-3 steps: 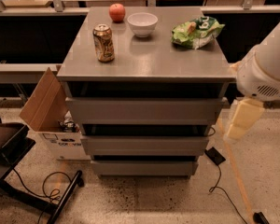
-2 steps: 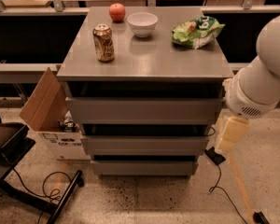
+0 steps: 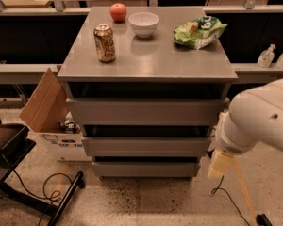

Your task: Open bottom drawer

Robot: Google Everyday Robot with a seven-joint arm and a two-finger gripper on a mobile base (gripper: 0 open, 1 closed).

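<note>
While the pincer (image 3: 221, 164), spread untellable, hangs below the desk's (image 3: 155, 60) front-right corner, aim for the bottom drawer's (image 3: 145, 168) top lip.

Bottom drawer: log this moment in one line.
bottom drawer: closed | claw: right of cabinet, about bottom-drawer height, no contact seen | on top: can, apple, bowl, snack bag
</note>
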